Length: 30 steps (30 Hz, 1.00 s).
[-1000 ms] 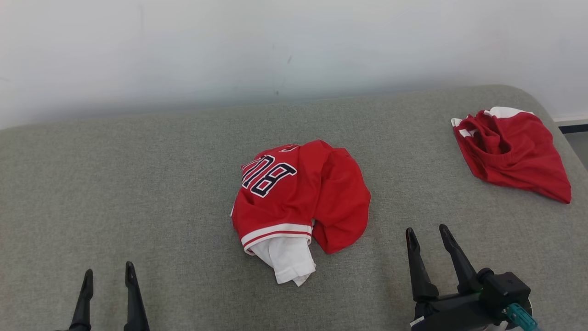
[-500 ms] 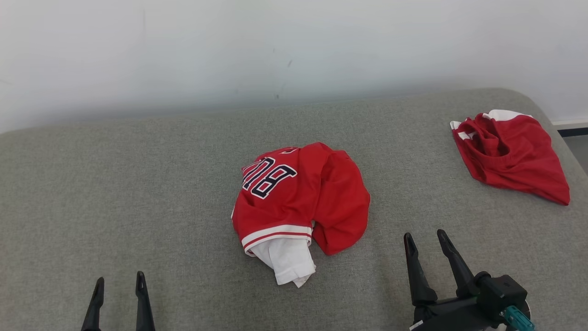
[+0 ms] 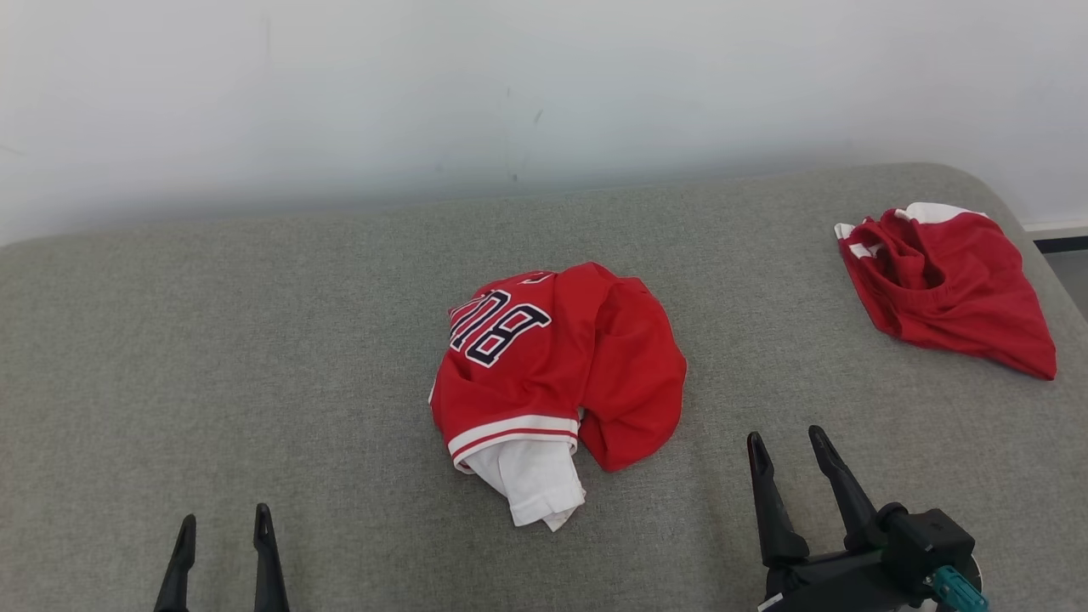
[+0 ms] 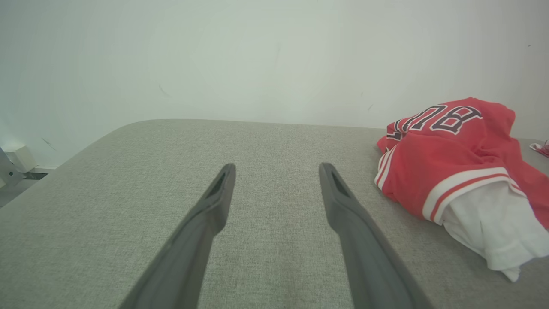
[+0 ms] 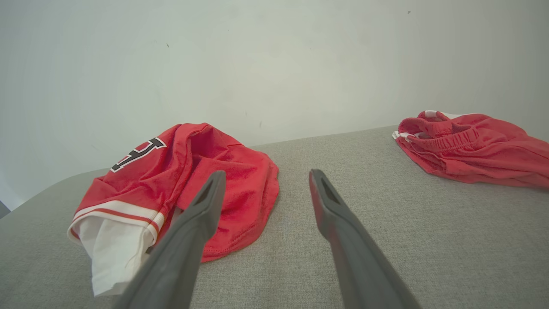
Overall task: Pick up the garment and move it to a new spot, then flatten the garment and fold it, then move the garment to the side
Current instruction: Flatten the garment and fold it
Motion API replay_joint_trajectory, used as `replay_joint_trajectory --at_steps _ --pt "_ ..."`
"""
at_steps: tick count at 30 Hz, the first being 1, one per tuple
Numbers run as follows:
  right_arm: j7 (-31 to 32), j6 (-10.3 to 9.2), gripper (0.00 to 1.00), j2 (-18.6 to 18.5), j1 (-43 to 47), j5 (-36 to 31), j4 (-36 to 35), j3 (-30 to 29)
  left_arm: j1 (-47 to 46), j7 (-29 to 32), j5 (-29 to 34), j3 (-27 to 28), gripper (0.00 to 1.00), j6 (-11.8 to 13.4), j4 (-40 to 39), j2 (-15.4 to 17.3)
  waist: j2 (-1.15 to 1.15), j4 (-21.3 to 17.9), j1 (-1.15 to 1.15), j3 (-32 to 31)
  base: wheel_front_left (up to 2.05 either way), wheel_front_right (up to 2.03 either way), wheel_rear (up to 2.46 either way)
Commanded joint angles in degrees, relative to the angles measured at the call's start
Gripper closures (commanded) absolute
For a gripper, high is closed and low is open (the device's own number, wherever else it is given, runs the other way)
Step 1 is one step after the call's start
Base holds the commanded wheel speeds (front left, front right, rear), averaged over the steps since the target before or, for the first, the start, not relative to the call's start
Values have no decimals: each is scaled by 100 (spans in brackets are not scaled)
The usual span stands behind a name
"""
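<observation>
Centre of the head frame, on the grey fabric surface (image 3: 255, 340): red garment (image 3: 557, 374), crumpled in a heap. Shows dark lettering at its upper left, a white-and-red striped band lower down, and white cloth poking out at the bottom edge.

Lower left of the frame: left end effector (image 3: 224, 514), fingers spread wide, gripping nothing. Sits well apart from the garment, which lies up and to the right of it. In the left wrist view, points at bare fabric, with the garment off to the right of the fingers and clear of them.

Lower right of the frame: right end effector (image 3: 786, 434), likewise spread wide and gripping nothing. Stands near the garment's lower right edge without touching it. In the right wrist view, has the garment to the left, partly behind the left finger.

Upper right of the head frame: second red cloth (image 3: 948, 289) with white trim, bunched near the surface's edge, well apart from the garment.

Top of the frame: plain pale wall (image 3: 510, 85).
</observation>
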Motion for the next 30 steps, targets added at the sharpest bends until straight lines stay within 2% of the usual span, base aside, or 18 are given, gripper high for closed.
replay_joint_trajectory --at_steps 1,23,30 --pt "-3 -11 0 -16 63 -43 -10 7 9 -14 3 3 0 28 -4 -10 0 2 0 3 0 0 0" --pt "-4 -11 0 -45 47 2 48 39 -8 -13 -49 -45 0 45 96 -12 0 9 0 -32 0 0 0" --pt "-4 -11 0 -41 64 30 75 75 -265 -13 -128 -588 0 -124 394 -9 0 -3 0 -76 0 0 0"
